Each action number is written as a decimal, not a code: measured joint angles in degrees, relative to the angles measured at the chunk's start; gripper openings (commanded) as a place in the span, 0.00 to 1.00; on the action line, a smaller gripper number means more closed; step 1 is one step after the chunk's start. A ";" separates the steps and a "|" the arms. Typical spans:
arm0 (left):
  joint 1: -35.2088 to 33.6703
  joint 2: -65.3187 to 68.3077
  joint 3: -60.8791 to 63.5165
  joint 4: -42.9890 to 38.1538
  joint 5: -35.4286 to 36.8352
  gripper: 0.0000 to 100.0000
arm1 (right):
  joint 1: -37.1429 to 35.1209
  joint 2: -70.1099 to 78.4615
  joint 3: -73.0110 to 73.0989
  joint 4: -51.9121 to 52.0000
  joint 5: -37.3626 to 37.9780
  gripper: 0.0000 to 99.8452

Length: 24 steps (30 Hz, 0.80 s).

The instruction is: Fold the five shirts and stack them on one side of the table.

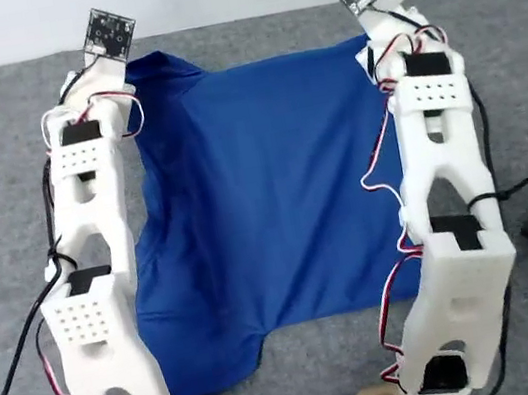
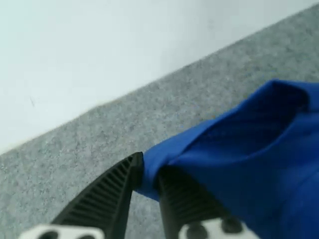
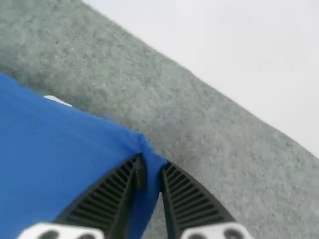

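blue shirt (image 1: 266, 207) lay spread on desk (image 1: 315, 382) between arms, long axis running away from bases. left jaws and right jaws each clamped one far corner, both equally near.

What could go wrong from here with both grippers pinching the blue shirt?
The right gripper holds only a thin tip of the blue shirt; it may slip out under tension. At the left gripper the cloth is bunched, so the fold could come out crooked. Its sides lie under both arms and might snag.
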 measured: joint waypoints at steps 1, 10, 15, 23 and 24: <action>-0.09 0.53 -2.11 2.99 -0.18 0.00 | -0.18 0.26 -1.32 1.76 0.00 0.01; -0.35 0.70 -15.21 36.13 -16.53 0.00 | -0.44 0.26 -3.96 21.27 2.73 0.01; -0.35 0.70 -19.69 51.60 -23.65 0.00 | -0.44 -0.44 -3.96 31.21 3.52 0.01; -1.23 0.70 -23.21 61.01 -28.04 0.00 | -0.44 -5.89 -3.96 43.60 3.52 0.01; -1.32 0.44 -22.33 61.01 -28.75 0.00 | -0.44 -6.59 -3.96 44.84 3.52 0.01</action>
